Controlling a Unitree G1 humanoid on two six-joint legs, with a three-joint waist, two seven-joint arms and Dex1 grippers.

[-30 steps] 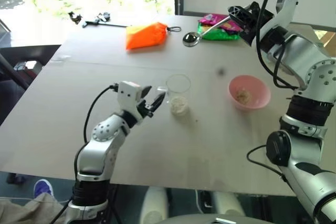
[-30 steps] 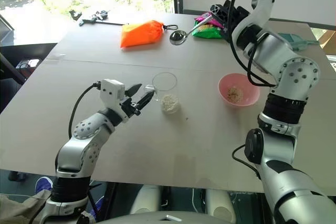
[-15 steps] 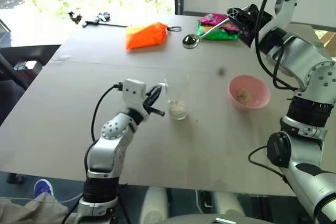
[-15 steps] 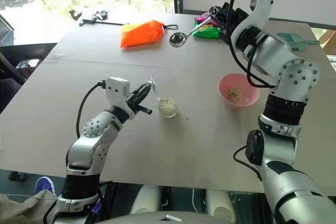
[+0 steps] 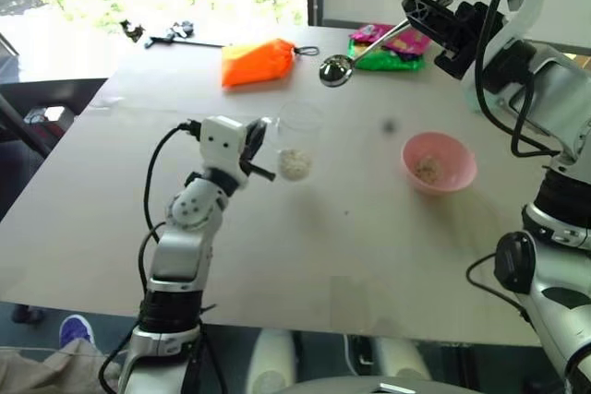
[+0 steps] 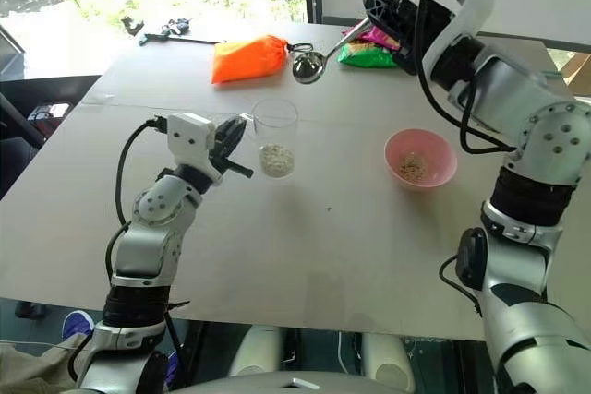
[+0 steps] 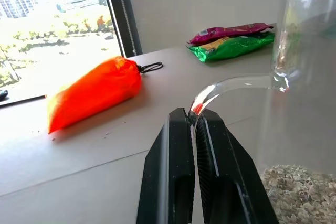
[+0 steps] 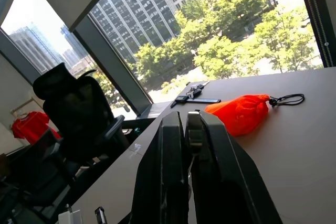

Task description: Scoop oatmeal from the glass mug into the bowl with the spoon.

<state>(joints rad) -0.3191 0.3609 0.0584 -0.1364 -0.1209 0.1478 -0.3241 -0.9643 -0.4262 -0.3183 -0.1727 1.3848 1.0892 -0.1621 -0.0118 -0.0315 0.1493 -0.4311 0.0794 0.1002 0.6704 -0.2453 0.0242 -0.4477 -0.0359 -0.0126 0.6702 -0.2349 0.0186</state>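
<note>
While clear glass mug holds clumpy oatmeal, silver spoon gleams.

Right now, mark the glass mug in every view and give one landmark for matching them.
Left eye view: glass mug left of centre, its handle pinched by the left gripper.
Right eye view: mug left of centre, beside the same gripper.
Left wrist view: mug along the right edge, handle between the fingers, oatmeal inside.
Right wrist view: no mug.
Shared landmark: the orange pouch.

Glass mug now gripped, lifted.
</note>
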